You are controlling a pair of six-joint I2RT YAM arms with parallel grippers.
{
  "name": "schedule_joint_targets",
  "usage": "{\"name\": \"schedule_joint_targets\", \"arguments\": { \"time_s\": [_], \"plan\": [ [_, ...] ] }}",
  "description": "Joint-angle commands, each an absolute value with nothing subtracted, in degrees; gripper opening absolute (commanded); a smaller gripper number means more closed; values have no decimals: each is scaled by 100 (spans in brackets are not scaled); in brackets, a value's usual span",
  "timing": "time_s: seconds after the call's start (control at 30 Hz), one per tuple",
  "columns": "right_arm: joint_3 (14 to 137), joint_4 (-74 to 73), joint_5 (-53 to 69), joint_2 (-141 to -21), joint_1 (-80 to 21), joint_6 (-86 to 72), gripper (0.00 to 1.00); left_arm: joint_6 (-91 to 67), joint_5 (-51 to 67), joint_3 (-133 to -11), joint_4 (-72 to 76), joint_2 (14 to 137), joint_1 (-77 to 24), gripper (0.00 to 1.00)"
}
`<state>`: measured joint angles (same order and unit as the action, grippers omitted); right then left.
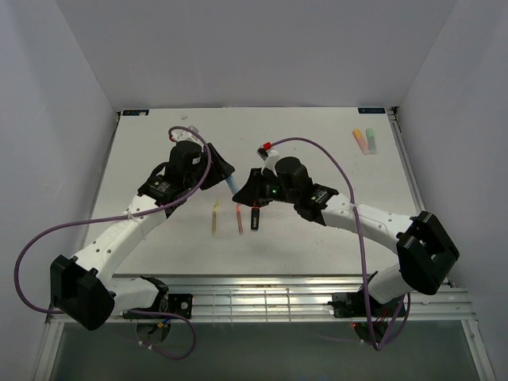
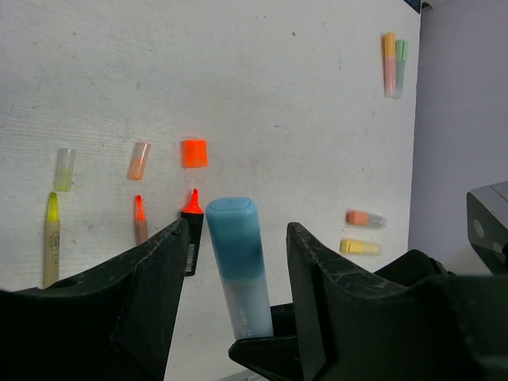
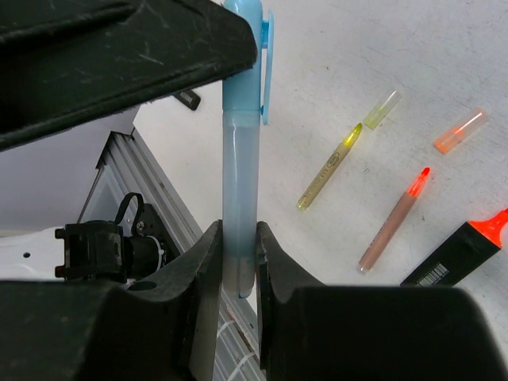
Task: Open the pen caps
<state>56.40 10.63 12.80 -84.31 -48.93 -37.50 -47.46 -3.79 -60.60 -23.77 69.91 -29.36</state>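
A blue pen [image 3: 239, 182] is held above the table, and my right gripper [image 3: 238, 234] is shut on its pale lower body. Its darker blue cap [image 2: 235, 234] sits on the pen between the fingers of my left gripper [image 2: 238, 230]. The left jaws stand open, with a gap on each side of the cap. From above, the left gripper [image 1: 225, 171] and right gripper [image 1: 248, 194] face each other over the middle of the table. A loose orange cap [image 2: 194, 153], a pale orange cap [image 2: 139, 160] and a yellowish cap [image 2: 64, 169] lie on the table.
Three uncapped pens lie below the loose caps: a yellow one [image 2: 51, 238], a thin orange one [image 2: 140, 220] and a black highlighter with an orange tip [image 2: 191, 234]. Capped pastel pens [image 1: 364, 141] lie at the far right. Two short highlighters [image 2: 363, 233] lie nearer.
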Motion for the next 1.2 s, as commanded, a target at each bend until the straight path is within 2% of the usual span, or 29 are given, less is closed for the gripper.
{"name": "schedule_joint_targets", "arguments": {
  "time_s": [0.0,0.17,0.27,0.3,0.33,0.43,0.53,0.57,0.6,0.7,0.93,1.17],
  "plan": [
    [5862,1310,1345,-8332,-4931,-3779,8,-4737,-211,-5959,-2198,6996,-2918,61],
    [5933,1301,1310,-8341,-4931,-3779,8,-4729,-220,-5941,-2171,7022,-2918,59],
    [5950,1301,1318,-8350,-4939,-3788,8,-4729,-211,-5950,-2171,7031,-2909,52],
    [5941,1301,1318,-8358,-4939,-3797,8,-4729,-211,-5950,-2162,7057,-2909,41],
    [5941,1301,1318,-8367,-4931,-3797,8,-4729,-194,-5959,-2153,7075,-2909,35],
    [5924,1301,1301,-8385,-4931,-3797,8,-4755,-132,-5968,-2136,7145,-2900,22],
    [5950,1283,1266,-8428,-4948,-3788,8,-4746,-123,-6003,-2153,7224,-2865,14],
    [5959,1248,1222,-8429,-4983,-3762,8,-4729,-114,-6020,-2179,7251,-2822,4],
    [5985,1100,1152,-8437,-5027,-3710,8,-4720,-106,-6064,-2249,7277,-2769,0],
    [6143,644,696,-8516,-5273,-3481,8,-4545,209,-6091,-2267,7374,-2374,0],
    [6706,-631,-1605,-8990,-6213,-2804,8,-4087,1028,-6538,-2601,7778,-1031,0],
    [6829,-800,-2013,-9325,-6468,-2672,8,-4008,1775,-6794,-2733,8024,-457,0]
  ]
}}
